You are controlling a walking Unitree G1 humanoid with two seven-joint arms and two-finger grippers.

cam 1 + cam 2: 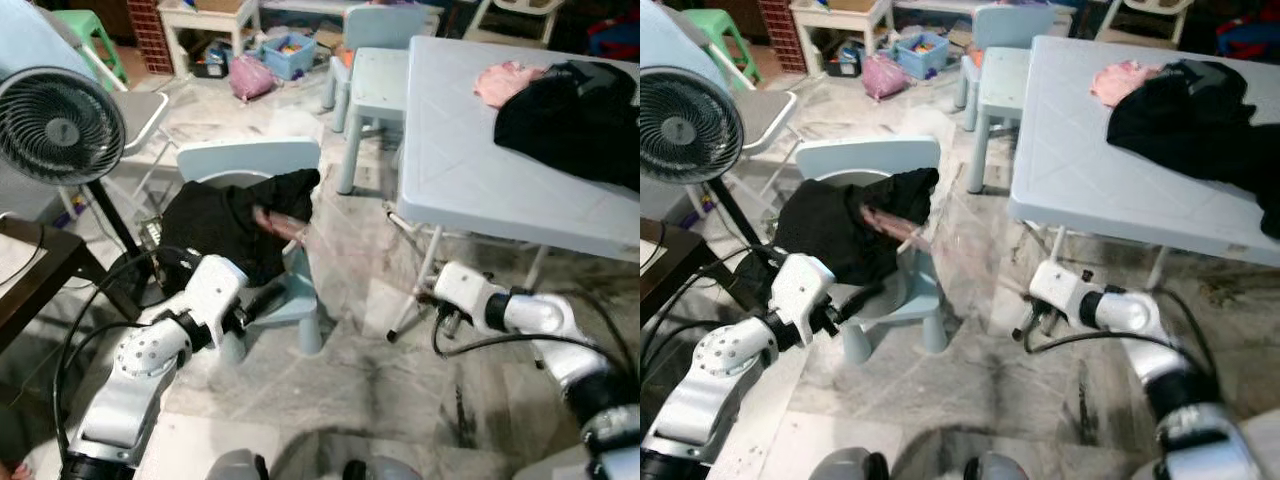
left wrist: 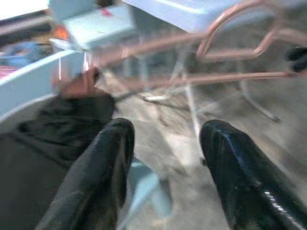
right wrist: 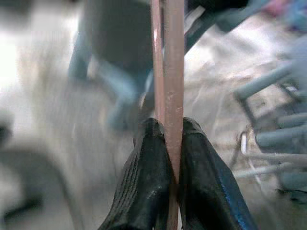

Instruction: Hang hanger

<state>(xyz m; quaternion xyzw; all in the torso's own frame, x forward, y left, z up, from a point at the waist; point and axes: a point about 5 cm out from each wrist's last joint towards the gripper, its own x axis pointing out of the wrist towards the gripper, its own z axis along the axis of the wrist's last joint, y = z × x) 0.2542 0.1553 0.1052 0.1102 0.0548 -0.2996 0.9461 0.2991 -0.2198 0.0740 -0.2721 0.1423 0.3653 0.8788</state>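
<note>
A pinkish metal hanger (image 3: 172, 72) is clamped between the fingers of my right gripper (image 3: 173, 143), which is shut on its bar low beside the table leg (image 1: 440, 300). The hanger is blurred and reaches left to a black garment (image 1: 220, 225) draped over a small pale-blue chair (image 1: 250, 158), where its far end (image 1: 280, 222) is in front of the cloth. My left gripper (image 1: 265, 298) is open at the chair seat just below the garment. Its wrist view shows the hanger (image 2: 216, 43) ahead of the spread fingers (image 2: 103, 163).
A pale-blue table (image 1: 470, 150) on the right carries a black pile of clothes (image 1: 575, 115) and a pink cloth (image 1: 505, 80). A standing fan (image 1: 60, 125) and a dark table corner (image 1: 30, 265) are at left. More chairs and toy bins stand behind.
</note>
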